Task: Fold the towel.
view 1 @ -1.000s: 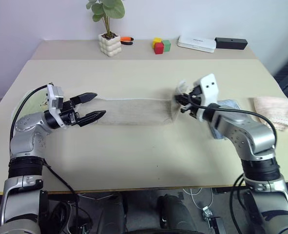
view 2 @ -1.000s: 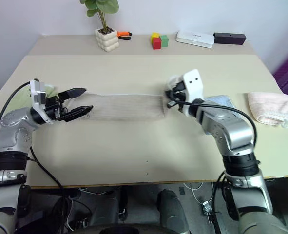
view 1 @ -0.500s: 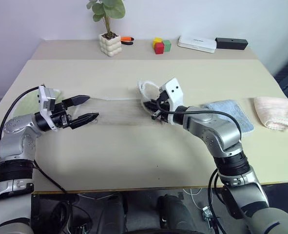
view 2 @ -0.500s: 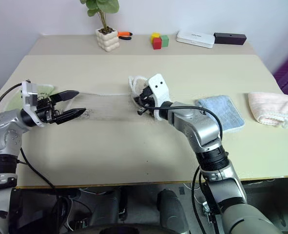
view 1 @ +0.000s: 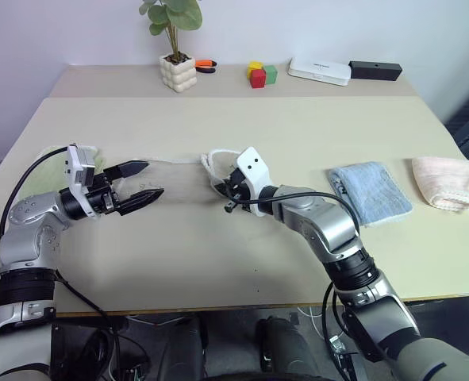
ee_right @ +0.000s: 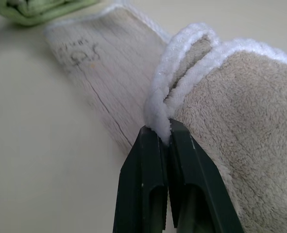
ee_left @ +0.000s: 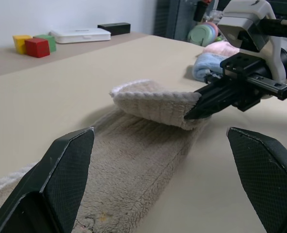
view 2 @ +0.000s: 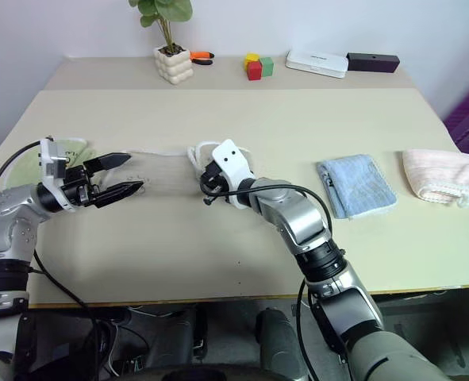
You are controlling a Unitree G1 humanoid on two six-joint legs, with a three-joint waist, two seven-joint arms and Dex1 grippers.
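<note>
- We judge the fold to be in mid-stroke: our right gripper (view 1: 229, 195) is clamped tight on the white-stitched end of the beige towel (view 1: 182, 179) and holds that end doubled back above the strip lying flat on the tan table (view 1: 242, 262).
- In the right wrist view the two black fingers (ee_right: 148, 194) pinch the white edging (ee_right: 159, 119) with no gap between them; the lifted flap sits to one side of them and the flat layer, with its small dark logo (ee_right: 78, 54), runs off towards the light green towel (ee_right: 36, 9).
- Our left gripper (view 1: 141, 182) hangs wide open and holds nothing, hovering just over the towel's other end, beside the light green towel.
- In the left wrist view the flat towel runs out between the open fingers (ee_left: 60, 179) towards the raised fold and the right gripper (ee_left: 194, 110) beyond.
- Next, in our judgement, the held end is to be laid down near the towel's middle, short of the end by the left gripper, as the right lets go; the left may need to press the flat layer so it does not drag.
- The light blue towel (view 1: 370, 190) and the pink towel (view 1: 450, 179) lie close together, on the right of the table.
</note>
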